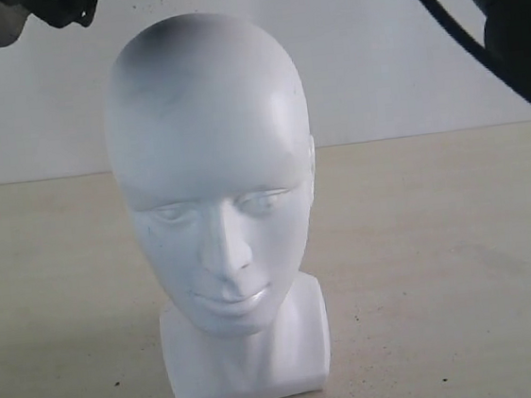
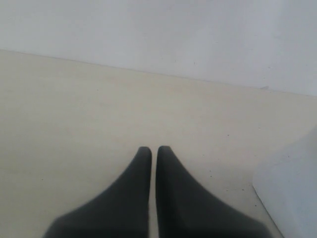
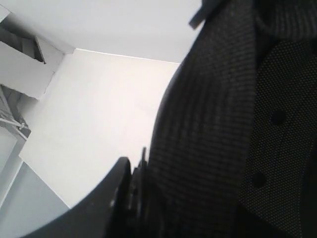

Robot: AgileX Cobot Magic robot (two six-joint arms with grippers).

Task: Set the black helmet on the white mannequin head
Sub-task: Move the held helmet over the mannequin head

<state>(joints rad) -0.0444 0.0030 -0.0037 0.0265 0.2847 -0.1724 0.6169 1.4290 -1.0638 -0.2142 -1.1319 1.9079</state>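
The white mannequin head (image 1: 214, 181) stands upright on its square base in the middle of the table, face toward the exterior camera. The black helmet (image 1: 519, 28) hangs high at the upper left, mostly cut off by the frame, above and to the left of the head. In the right wrist view the helmet's black padded inside (image 3: 233, 124) fills about the right half of the picture, and my right gripper (image 3: 141, 171) is shut on its rim. My left gripper (image 2: 154, 149) hovers over the table with its fingers together and nothing between them, the head's white base (image 2: 292, 193) off to one side.
The beige table (image 1: 444, 266) runs back to a plain white wall (image 1: 394, 62). The helmet's edge, with its visor, shows at the top left of the exterior view. A black strap or cable (image 1: 430, 6) arcs beside the right arm.
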